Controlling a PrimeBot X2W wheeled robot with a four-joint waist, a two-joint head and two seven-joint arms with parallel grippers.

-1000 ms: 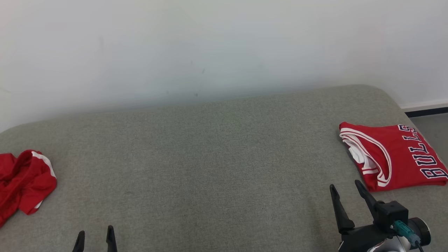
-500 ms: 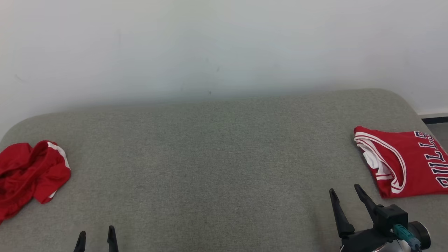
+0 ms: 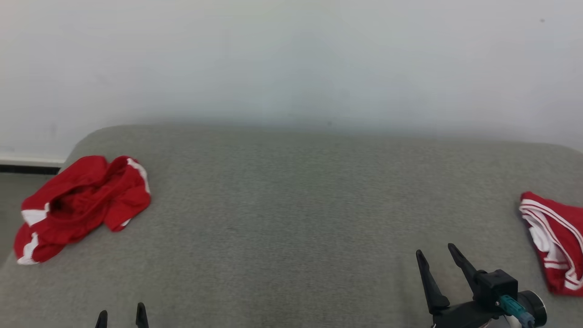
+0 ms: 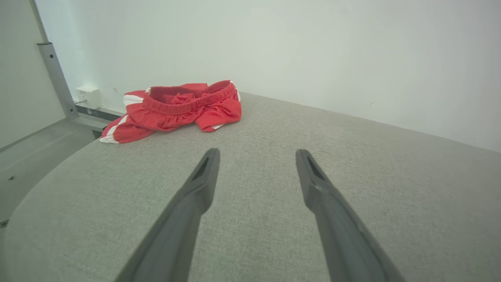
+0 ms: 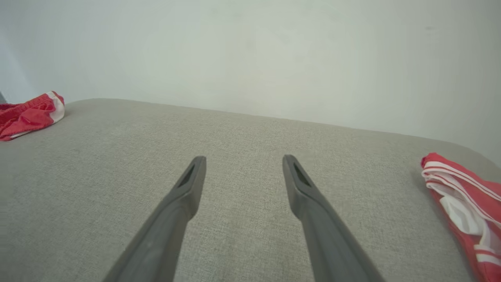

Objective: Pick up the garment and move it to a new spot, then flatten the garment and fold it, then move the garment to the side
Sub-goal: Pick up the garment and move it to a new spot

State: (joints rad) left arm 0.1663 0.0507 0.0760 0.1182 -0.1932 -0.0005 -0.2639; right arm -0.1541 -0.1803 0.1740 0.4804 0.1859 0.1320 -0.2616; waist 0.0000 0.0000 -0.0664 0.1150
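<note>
A crumpled red garment [image 3: 82, 205] with white stripes lies bunched at the far left of the grey padded surface [image 3: 291, 205]. In the left wrist view the garment [image 4: 176, 107] sits ahead and to the left of my left gripper [image 4: 257, 153], well apart from it. My left gripper [image 3: 120, 314] is open and empty at the bottom left. My right gripper [image 3: 435, 250] is open and empty at the lower right, hovering over bare fabric [image 5: 244, 158]. The garment [image 5: 27, 115] is far off to its left.
A folded red jersey [image 3: 558, 241] with white trim lies at the right edge, close beside the right gripper [image 5: 465, 199]. A white wall backs the surface. Past the rounded left end are the floor, a metal post [image 4: 54, 74] and a white wall box [image 4: 89, 96].
The whole picture has shifted right, so the camera has turned left. More of the crumpled garment shows and the folded jersey is now cut off. Both grippers stay open.
</note>
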